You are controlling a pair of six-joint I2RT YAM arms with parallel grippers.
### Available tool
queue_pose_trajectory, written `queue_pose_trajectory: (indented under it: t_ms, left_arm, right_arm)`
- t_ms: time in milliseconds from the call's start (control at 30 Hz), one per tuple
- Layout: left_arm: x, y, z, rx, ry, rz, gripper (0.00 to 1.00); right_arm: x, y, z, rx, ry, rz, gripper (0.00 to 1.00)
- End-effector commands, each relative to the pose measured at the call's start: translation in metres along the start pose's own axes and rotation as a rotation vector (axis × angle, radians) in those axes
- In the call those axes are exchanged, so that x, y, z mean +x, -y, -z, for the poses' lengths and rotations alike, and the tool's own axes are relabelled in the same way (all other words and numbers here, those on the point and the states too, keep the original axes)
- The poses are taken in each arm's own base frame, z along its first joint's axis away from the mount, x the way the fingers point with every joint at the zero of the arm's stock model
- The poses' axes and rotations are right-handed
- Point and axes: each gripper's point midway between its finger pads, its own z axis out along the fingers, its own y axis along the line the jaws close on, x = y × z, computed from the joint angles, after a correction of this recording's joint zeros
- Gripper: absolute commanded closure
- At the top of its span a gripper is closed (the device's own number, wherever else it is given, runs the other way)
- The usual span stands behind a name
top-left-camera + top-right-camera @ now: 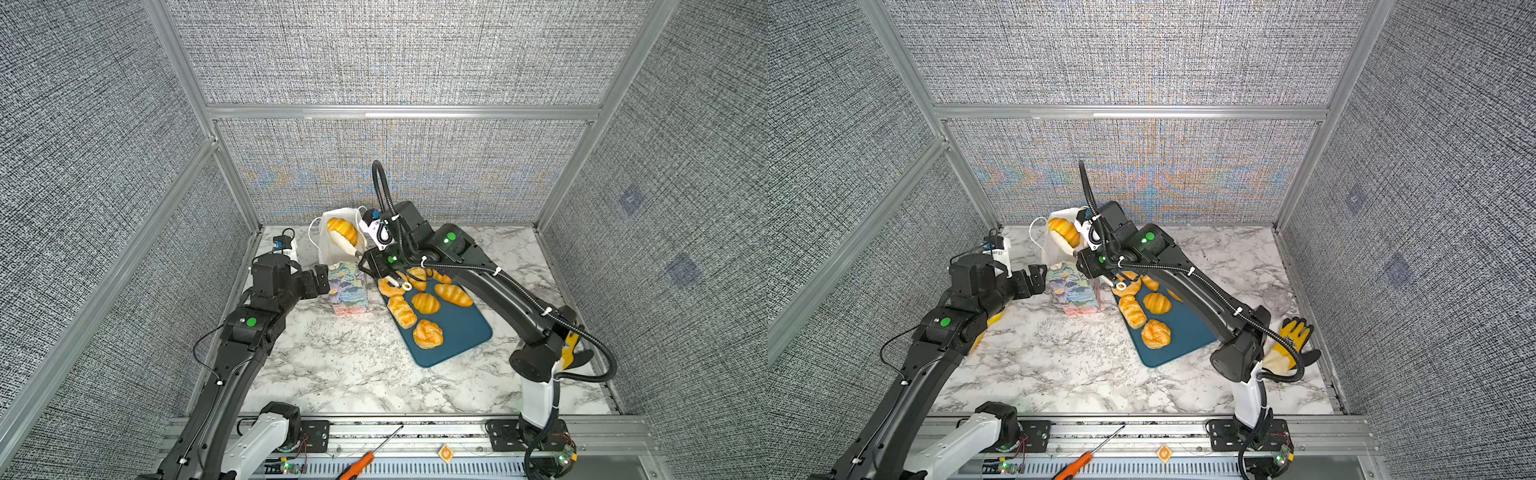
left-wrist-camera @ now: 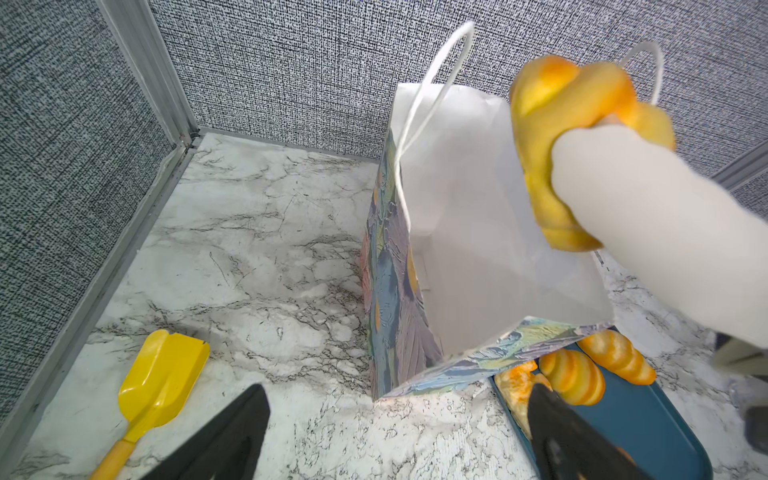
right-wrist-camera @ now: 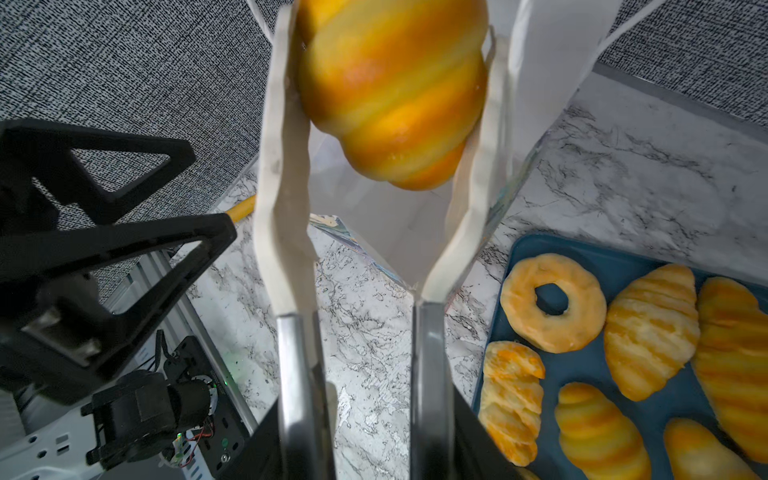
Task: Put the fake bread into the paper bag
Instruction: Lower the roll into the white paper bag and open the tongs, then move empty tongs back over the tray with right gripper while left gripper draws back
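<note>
A tall paper bag with a pastel floral print stands upright on the white marble-patterned tabletop. Its mouth is open, and in the left wrist view its white lining shows down to the bottom fold. Over that mouth hangs one glossy golden ridged toy croissant, pinched between the white tips of a pair of metal-armed tongs. Both tips press its sides, and it sits at rim height, not down in the bag. The right gripper is clamped around the tongs' metal arms.

Just beside the bag, on the right arm's side, lies a dark blue rounded plastic tray carrying the rest of the fake bread. On it are a ring doughnut, a flaky twisted pastry, a ridged oval roll, a long croissant and a knotted bun. Two more pieces are half hidden beneath the arm.

The left gripper hangs at the bag's other side with its black fingers spread wide apart. It is close to the floral wall, but whether it touches cannot be told.
</note>
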Motion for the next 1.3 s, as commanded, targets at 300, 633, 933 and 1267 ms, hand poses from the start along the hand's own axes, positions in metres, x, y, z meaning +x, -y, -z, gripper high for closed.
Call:
queue_pose_trajectory:
  t_ms: [300,633,933,1267]
  left_arm:
    - [-0.013,0.021,0.009,0.117,0.05,-0.015,0.01]
    - [-0.016,0.023,0.011,0.119,0.027,-0.021,0.01]
    - [-0.013,0.025,0.012,0.13,0.014,-0.01,0.01]
    - [-0.013,0.031,0.023,0.157,0.045,-0.014,0.01]
  right_arm:
    - [-0.004,0.011,0.003,0.059,0.008,-0.005,0.39]
    - [-0.003,0.015,0.003,0.081,-0.007,-0.003,0.32]
    - [-0.011,0.008,0.022,0.068,0.029,0.025,0.32]
    - [0.001,0.007,0.064,0.093,0.056,0.065,0.32]
